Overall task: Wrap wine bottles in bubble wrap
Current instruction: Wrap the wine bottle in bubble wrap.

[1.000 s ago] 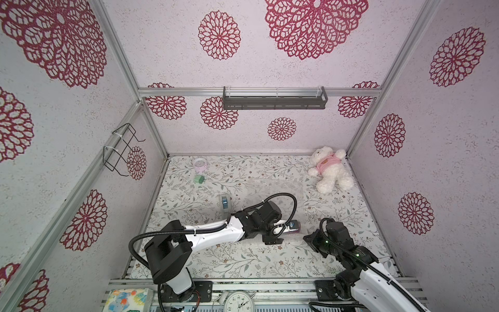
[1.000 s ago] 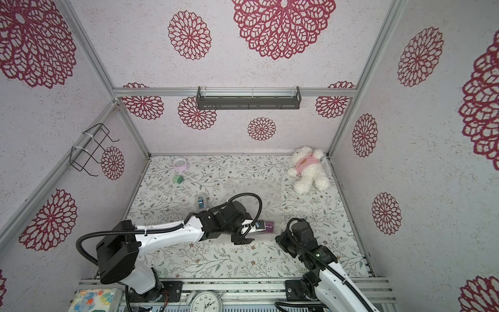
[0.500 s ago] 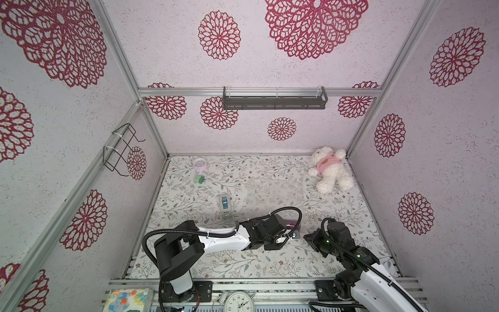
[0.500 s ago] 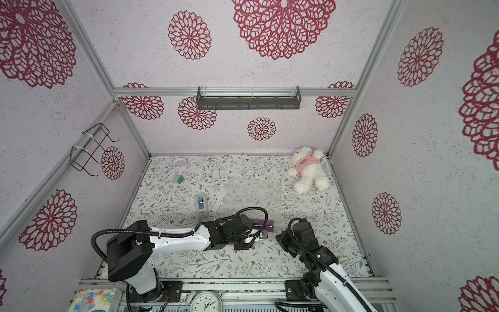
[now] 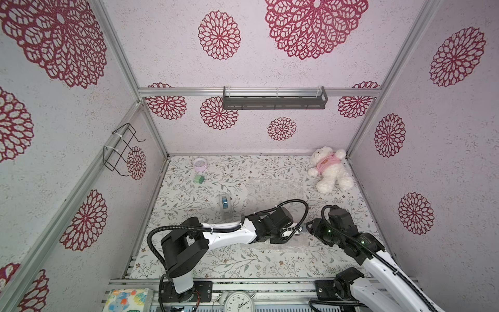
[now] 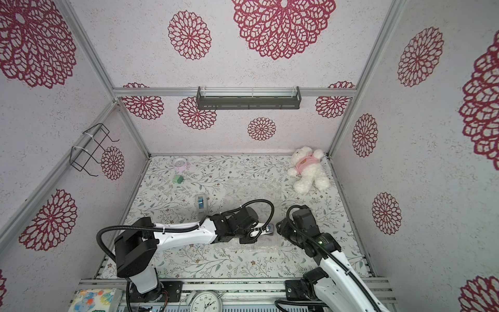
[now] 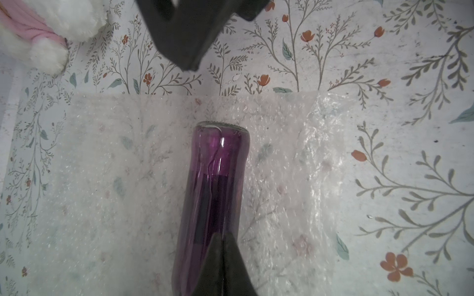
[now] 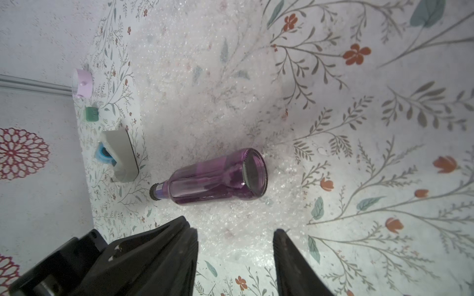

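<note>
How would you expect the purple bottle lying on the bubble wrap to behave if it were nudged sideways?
The bottle lies on its round side, so it would probably roll. Glossy glass likely makes it slippery and breakable. The bubble wrap underneath may damp the roll slightly.

White teddy bear (image 5: pixel 330 170) in a pink top, lying in the far right corner of the flowery table cover (image 5: pixel 243 262). Over on the far left, a small pink pot (image 5: pixel 199 163) with a green block (image 5: pixel 199 178) just in front of it. Nearer the middle, a white-grey tape dispenser (image 5: pixel 225 203) with a blue roll, standing apart from both. Black wire rack (image 5: pixel 121 148) hooked on the left wall, long grey shelf (image 5: pixel 274 98) up on the back wall. Big red flower prints (image 5: pixel 316 24) all over the walls. Down at the front edge, a round clock (image 5: pixel 239 302), plus a colourful patterned pack (image 5: pixel 127 299) off to its left.
</note>
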Controlling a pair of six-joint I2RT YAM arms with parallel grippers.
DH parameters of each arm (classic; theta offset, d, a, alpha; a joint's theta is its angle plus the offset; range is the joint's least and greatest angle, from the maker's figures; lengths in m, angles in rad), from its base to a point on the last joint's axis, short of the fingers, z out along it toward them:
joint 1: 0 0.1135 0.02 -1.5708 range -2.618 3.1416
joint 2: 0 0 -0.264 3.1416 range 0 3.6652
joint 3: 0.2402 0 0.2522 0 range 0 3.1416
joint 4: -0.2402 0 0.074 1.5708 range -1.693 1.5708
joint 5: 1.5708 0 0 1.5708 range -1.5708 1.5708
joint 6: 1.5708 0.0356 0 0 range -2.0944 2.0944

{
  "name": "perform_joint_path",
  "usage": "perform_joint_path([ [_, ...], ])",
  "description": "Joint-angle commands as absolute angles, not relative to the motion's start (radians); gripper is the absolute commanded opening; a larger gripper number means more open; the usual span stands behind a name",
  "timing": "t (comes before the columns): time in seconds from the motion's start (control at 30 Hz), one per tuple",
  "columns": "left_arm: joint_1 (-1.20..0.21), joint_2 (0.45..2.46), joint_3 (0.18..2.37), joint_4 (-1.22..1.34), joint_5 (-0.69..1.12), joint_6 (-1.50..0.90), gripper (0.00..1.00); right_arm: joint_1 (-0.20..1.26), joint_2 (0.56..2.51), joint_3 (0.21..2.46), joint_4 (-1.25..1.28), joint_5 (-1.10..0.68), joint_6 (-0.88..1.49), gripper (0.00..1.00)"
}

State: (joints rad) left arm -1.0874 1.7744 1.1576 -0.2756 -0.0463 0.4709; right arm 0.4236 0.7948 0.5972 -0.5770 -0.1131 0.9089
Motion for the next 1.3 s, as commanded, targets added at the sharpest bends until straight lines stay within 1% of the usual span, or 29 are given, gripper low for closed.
perform_joint_path([
  [0.0, -1.071, 1.786, 1.188, -0.332, -0.012, 0.487, 0.1, 0.404, 0.899, 0.642, -0.579, -0.171, 0.778, 0.51],
  [0.03, -1.071, 1.778, 1.184, -0.335, -0.005, 0.482, 0.15, 0.402, 0.922, 0.644, -0.58, -0.192, 0.773, 0.52],
  [0.1, -1.073, 1.746, 1.147, -0.313, 0.008, 0.469, 0.32, 0.402, 0.93, 0.631, -0.595, -0.196, 0.784, 0.53],
  [0.17, -1.085, 1.702, 1.082, -0.267, 0.008, 0.46, 0.44, 0.403, 0.896, 0.594, -0.619, -0.173, 0.817, 0.57],
  [0.23, -1.106, 1.672, 1.025, -0.232, -0.015, 0.455, 0.49, 0.403, 0.839, 0.548, -0.638, -0.148, 0.859, 0.6],
  [0.3, -1.123, 1.651, 0.982, -0.209, -0.038, 0.443, 0.51, 0.403, 0.772, 0.493, -0.647, -0.134, 0.903, 0.63],
  [0.47, -1.141, 1.622, 0.923, -0.159, -0.059, 0.407, 0.52, 0.405, 0.673, 0.328, -0.514, -0.223, 1.03, 0.61],
  [0.63, -1.147, 1.62, 0.88, -0.084, -0.066, 0.392, 0.55, 0.404, 0.715, 0.265, -0.378, -0.275, 1.06, 0.53],
  [0.67, -1.147, 1.62, 0.87, -0.067, -0.066, 0.39, 0.55, 0.404, 0.735, 0.259, -0.358, -0.29, 1.058, 0.48],
  [0.7, -1.149, 1.617, 0.862, -0.054, -0.069, 0.39, 0.56, 0.405, 0.754, 0.255, -0.344, -0.302, 1.056, 0.42],
  [0.77, -1.154, 1.613, 0.846, -0.033, -0.075, 0.39, 0.57, 0.404, 0.779, 0.26, -0.329, -0.317, 1.05, 0.19],
  [0.8, -1.158, 1.61, 0.842, -0.028, -0.079, 0.39, 0.58, 0.405, 0.775, 0.265, -0.332, -0.313, 1.051, 0.11],
  [0.83, -1.165, 1.605, 0.837, -0.024, -0.082, 0.39, 0.59, 0.404, 0.764, 0.273, -0.342, -0.301, 1.054, 0.03],
  [0.87, -1.174, 1.597, 0.828, -0.015, -0.088, 0.39, 0.61, 0.405, 0.745, 0.282, -0.353, -0.289, 1.061, 0.0],
  [1.03, -1.233, 1.572, 0.784, 0.039, -0.14, 0.388, 0.66, 0.402, 0.656, 0.295, -0.38, -0.245, 1.108, 0.0],
  [1.27, -1.246, 1.623, 0.767, 0.095, -0.175, 0.4, 0.69, 0.402, 0.646, 0.276, -0.335, -0.27, 1.16, 0.0],
])
